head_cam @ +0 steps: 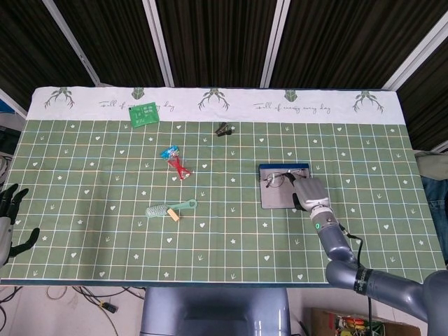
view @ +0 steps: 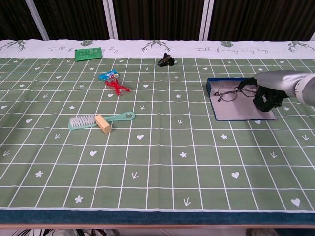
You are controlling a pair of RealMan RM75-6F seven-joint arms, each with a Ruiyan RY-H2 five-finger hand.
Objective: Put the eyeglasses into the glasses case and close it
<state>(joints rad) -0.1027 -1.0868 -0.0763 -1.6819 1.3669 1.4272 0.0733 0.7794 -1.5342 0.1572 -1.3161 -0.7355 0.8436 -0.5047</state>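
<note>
Right hand (head_cam: 309,192) (view: 268,96): forearm reaches in from the near right corner of the table, hand lying over the right part of the open glasses case (head_cam: 278,195) (view: 236,110), back of hand up in the head view. Fingers curled downward and inward; in the chest view the dark fingertips (view: 244,84) pinch the right end of the eyeglasses (head_cam: 278,180) (view: 230,93), so the hand holds the frame at that end while the rest of the frame extends away from the fingers to the left. Eyeglasses: thin dark wire frame, rounded clear lenses, lying across the far part of the case interior, just before its raised blue far edge; whether the frame rests fully on the lining or is lifted slightly cannot be told. Glasses case: flat, open, grey lining with blue rim, directly beneath the fingers and palm. Left hand (head_cam: 10,218): at the near left edge of the table in the head view, fingers spread apart, holding nothing, well apart from the case. Other items, all well to the left of the right hand's fingers: green brush (head_cam: 170,208) (view: 101,120), red-and-blue small item (head_cam: 175,160) (view: 113,82), black clip (head_cam: 224,129) (view: 166,60), green card (head_cam: 145,113) (view: 88,53).
</note>
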